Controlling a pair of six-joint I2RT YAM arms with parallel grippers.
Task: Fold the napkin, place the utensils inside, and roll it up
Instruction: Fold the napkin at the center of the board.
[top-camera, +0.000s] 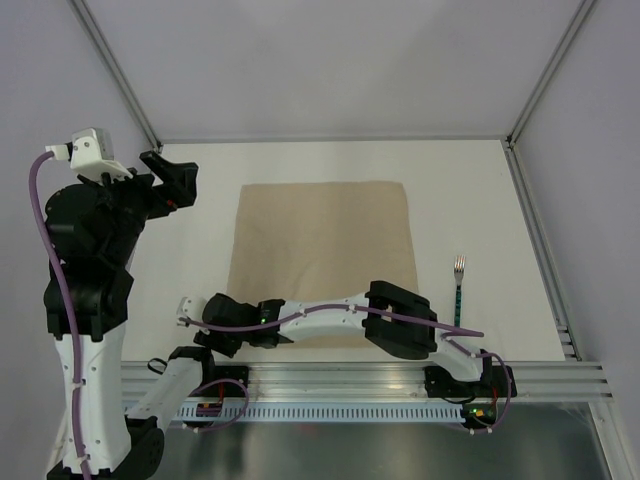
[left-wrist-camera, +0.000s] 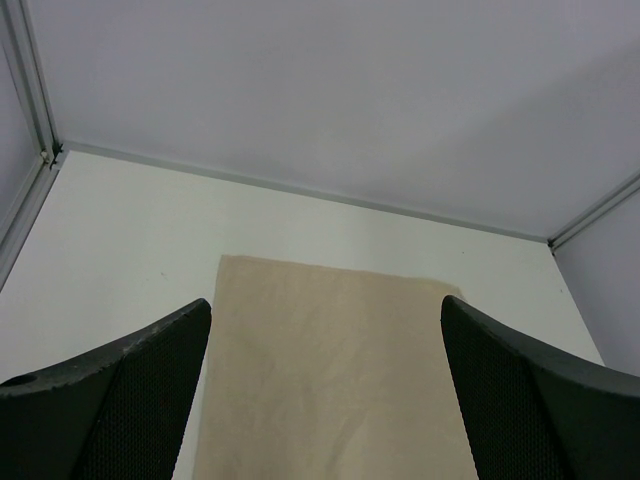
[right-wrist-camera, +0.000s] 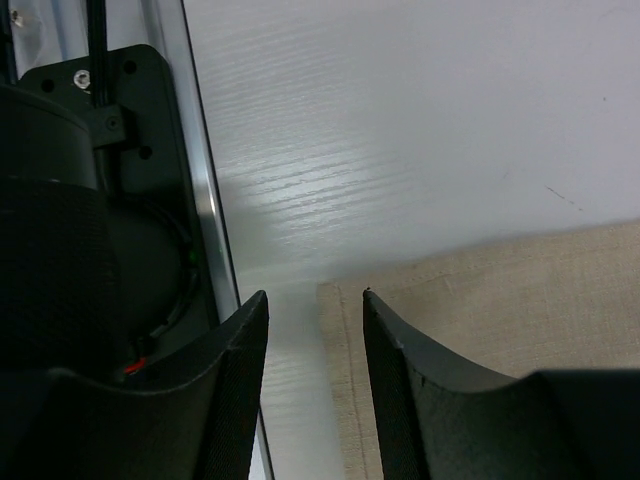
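Note:
The beige napkin (top-camera: 322, 258) lies flat and unfolded in the middle of the white table. The fork (top-camera: 458, 290), with silver tines and a dark green handle, lies on the table to its right, apart from it. My right arm reaches leftward along the near edge. Its gripper (top-camera: 222, 328) is open and low at the napkin's near-left corner. In the right wrist view its jaws (right-wrist-camera: 315, 300) straddle the napkin's corner hem (right-wrist-camera: 345, 310) without pinching it. My left gripper (top-camera: 172, 175) is raised at the far left, open and empty. Its wrist view (left-wrist-camera: 325, 303) looks down on the napkin (left-wrist-camera: 330, 370).
An aluminium rail (top-camera: 350, 375) runs along the table's near edge, close to the right gripper. A black arm base (right-wrist-camera: 90, 200) stands just to the near side of the right jaws. Grey walls and metal frame posts (top-camera: 120, 75) enclose the table.

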